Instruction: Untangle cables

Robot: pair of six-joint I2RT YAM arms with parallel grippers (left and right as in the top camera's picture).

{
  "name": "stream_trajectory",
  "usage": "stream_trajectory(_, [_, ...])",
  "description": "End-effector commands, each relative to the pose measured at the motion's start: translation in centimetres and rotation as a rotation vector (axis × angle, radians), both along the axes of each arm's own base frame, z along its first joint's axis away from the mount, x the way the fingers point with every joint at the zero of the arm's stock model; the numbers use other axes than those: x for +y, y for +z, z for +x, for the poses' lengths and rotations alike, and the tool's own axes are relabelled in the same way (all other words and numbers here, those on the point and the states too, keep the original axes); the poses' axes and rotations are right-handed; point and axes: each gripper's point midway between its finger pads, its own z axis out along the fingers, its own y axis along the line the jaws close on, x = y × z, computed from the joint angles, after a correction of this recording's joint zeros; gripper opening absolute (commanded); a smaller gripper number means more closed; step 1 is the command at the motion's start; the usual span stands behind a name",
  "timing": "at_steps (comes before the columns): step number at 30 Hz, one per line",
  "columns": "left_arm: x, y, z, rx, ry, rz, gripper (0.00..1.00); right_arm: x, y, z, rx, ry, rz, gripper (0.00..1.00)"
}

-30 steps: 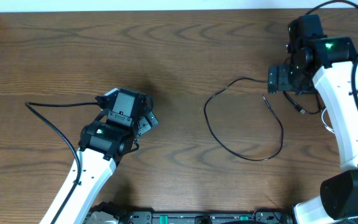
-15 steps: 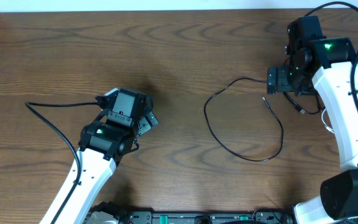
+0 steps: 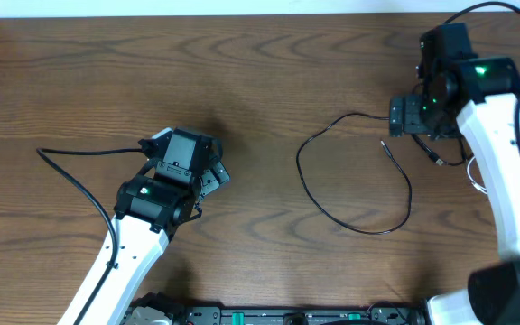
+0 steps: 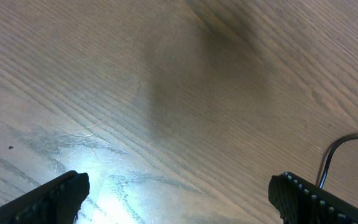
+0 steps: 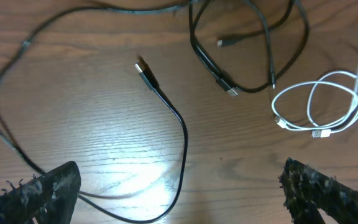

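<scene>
my left claw (image 4: pixel 179 200) hangs spread wide above the tabletop (image 3: pixel 242 72), pinching nothing. my right claw (image 5: pixel 182 194) is spread wide too and empty, above the black cable (image 5: pixel 184 138), which lies in a loose loop. the white cable (image 5: pixel 311 102) lies coiled nearby.

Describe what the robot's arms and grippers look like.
The left arm and right arm have white links and black joints, each with a green light. Thick black cables trail from them. The left gripper and right gripper have black, rough-textured fingers.
</scene>
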Motion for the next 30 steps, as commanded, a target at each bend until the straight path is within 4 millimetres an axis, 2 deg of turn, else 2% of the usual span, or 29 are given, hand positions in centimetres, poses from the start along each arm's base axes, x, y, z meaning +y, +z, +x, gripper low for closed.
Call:
stream_trajectory(1, [0.4, 0.3, 0.2, -0.009, 0.005, 0.024, 0.98, 0.1, 4.5, -1.5, -0.144, -0.001, 0.022, 0.99])
stream_trajectory(5, [0.4, 0.3, 0.2, -0.009, 0.005, 0.024, 0.98, -0.3, 9.3, -4.1, -0.303, -0.001, 0.044, 0.99])
stream_trajectory(9, [0.4, 0.3, 0.3, -0.01, 0.005, 0.024, 0.98, -0.7, 13.8, -7.5, -0.468, -0.001, 0.067, 0.99])
stream_trajectory(15, [0.4, 0.3, 0.3, -0.01, 0.006, 0.024, 0.98, -1.5, 18.5, -13.0, -0.677, -0.001, 0.096, 0.99])
stream_trajectory(20, [0.4, 0.3, 0.2, -0.009, 0.005, 0.024, 0.98, -2.1, 20.7, -17.4, -0.808, -0.001, 0.114, 0.99])
stream_trajectory(25, [0.4, 0.3, 0.3, -0.01, 0.005, 0.024, 0.98, -2.6, 22.1, -20.6, -0.913, -0.001, 0.13, 0.99])
stream_trajectory(27, [0.4, 0.3, 0.2, -0.009, 0.005, 0.024, 0.98, -2.7, 22.0, -21.6, -0.919, -0.001, 0.131, 0.99])
stream_trajectory(30, [0.4, 0.3, 0.2, -0.009, 0.005, 0.024, 0.98, -2.9, 20.2, -22.7, -0.848, 0.0, 0.12, 0.99])
